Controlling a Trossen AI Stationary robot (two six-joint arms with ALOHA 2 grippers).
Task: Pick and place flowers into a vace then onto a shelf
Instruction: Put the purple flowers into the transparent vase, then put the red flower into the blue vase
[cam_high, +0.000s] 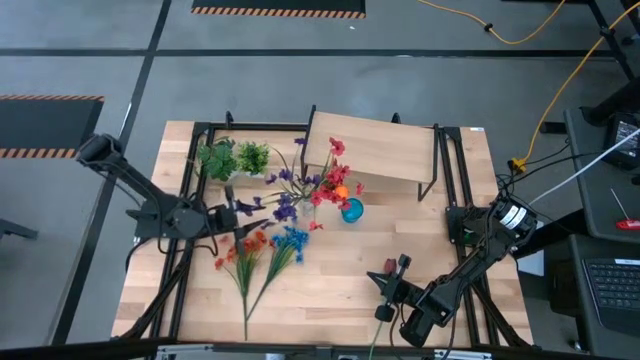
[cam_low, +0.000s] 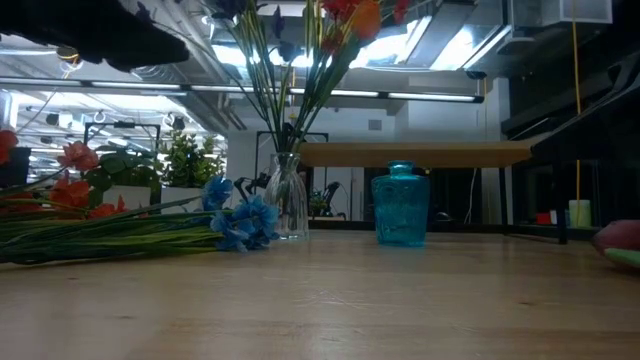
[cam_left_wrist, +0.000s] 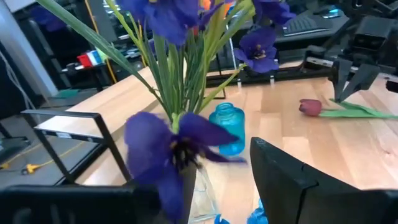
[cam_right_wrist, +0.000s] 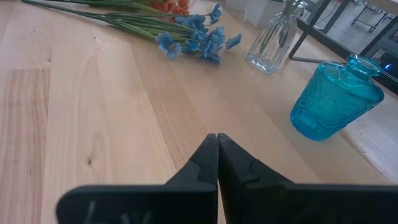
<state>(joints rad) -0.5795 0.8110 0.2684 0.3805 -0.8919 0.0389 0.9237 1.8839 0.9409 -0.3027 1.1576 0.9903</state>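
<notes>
My left hand (cam_high: 232, 214) hangs just beside the clear glass vase (cam_low: 286, 196), on the side away from the turquoise bottle (cam_low: 400, 204). Its fingers (cam_left_wrist: 298, 180) stand partly apart, but I cannot tell whether they grip anything; a purple bloom (cam_left_wrist: 171, 143) sits right in front of them. The vase stands upright on the worktop (cam_high: 330, 270) and already carries purple, red and orange flowers (cam_high: 325, 180). The turquoise bottle stands just beside the vase, and the shelf's light-wood board sits on thin black legs behind both.

On the vase's other side, the orange-red spray (cam_high: 245, 250) and the blue spray (cam_high: 288, 243) lie flat on the worktop, blue heads nearest the vase. Two green leafy tufts (cam_high: 235, 158) sit behind the vase, beside the shelf.

My right hand (cam_high: 392, 272) waits well apart from the vase, fingers (cam_right_wrist: 214, 162) pressed tight together and empty. The dark red bud (cam_left_wrist: 310, 107) lies on the worktop just beside it.
</notes>
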